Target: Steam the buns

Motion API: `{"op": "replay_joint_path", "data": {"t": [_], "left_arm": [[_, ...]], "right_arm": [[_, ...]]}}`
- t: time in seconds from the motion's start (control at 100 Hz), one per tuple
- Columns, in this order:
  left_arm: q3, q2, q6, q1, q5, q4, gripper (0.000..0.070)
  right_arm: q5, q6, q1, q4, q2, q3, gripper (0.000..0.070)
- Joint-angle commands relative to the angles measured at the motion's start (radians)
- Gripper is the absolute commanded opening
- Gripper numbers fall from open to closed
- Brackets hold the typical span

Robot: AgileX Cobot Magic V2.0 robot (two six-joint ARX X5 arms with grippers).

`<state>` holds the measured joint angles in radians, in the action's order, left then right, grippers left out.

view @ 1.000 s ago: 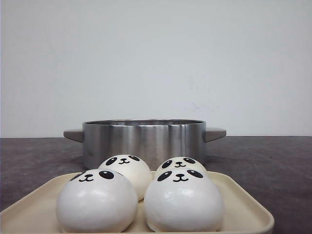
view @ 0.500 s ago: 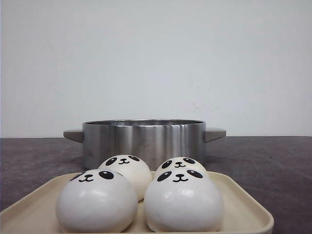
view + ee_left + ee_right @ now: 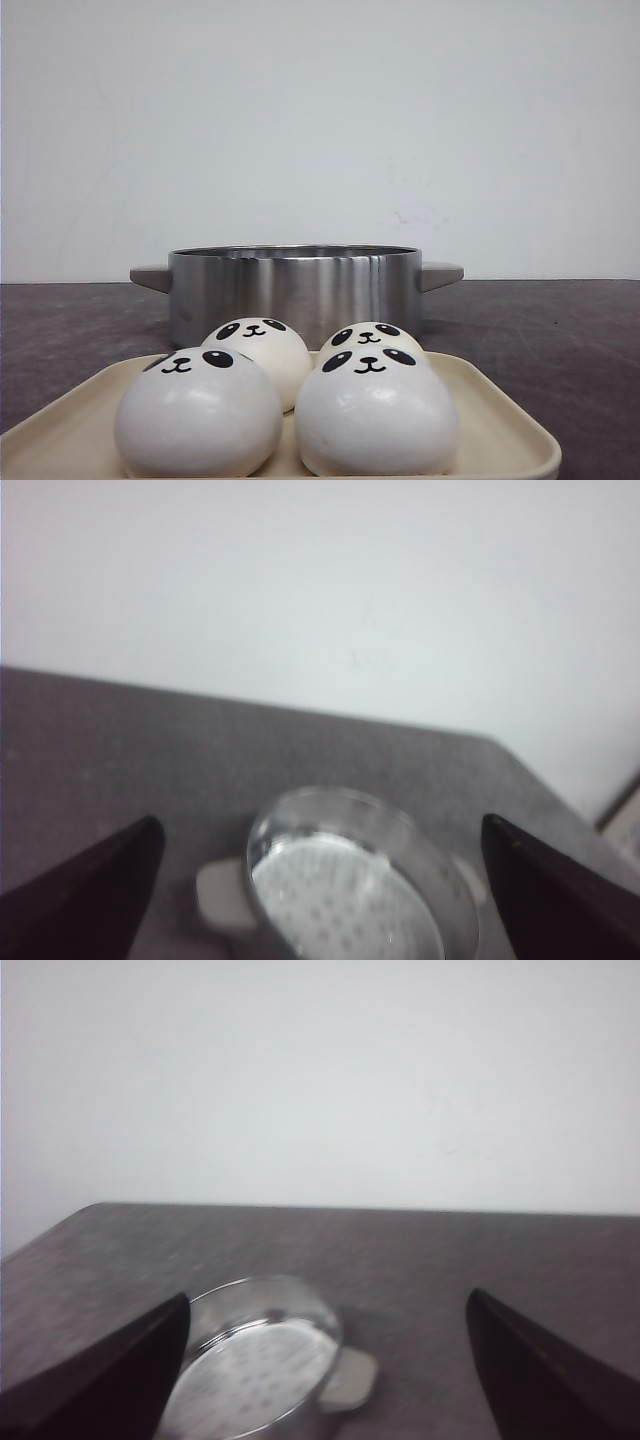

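Several white panda-faced buns sit on a beige tray at the front: front left bun, front right bun, back left bun, back right bun. Behind them stands a steel steamer pot with beige handles. The pot also shows in the left wrist view and the right wrist view, with a perforated plate inside. My left gripper and right gripper are open, empty, raised above the table and apart from the pot. Neither arm shows in the front view.
The dark grey table runs to a white wall behind. Its far edge and a corner show in the left wrist view.
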<state>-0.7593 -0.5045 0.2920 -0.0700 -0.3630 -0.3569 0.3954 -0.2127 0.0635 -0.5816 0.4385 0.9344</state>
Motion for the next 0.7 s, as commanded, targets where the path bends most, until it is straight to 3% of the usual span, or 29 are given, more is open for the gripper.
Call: {"op": "replay_joint_path", "data": {"t": [0.0,0.18,0.48,0.69], "left_arm": [[-0.014,-0.013,-0.047,-0.017,0.003,-0.003,0.0550],[-0.014,-0.045,-0.046,-0.063,0.003,-0.032,0.0551],[-0.014,-0.064,-0.045,-0.125,0.004,-0.034,0.0554],[-0.014,-0.064,-0.046,-0.170,0.005,-0.062,0.0554]], "right_arm": [[0.047,-0.030,0.005,-0.001,0.054,0.014,0.0563],[0.071,-0.059,0.097,-0.042,0.210,0.016,0.0561],[-0.102,-0.150,0.429,-0.130,0.535,0.022,0.0537],[-0.137,-0.234,0.591,-0.105,0.771,0.022,0.0537]]}}
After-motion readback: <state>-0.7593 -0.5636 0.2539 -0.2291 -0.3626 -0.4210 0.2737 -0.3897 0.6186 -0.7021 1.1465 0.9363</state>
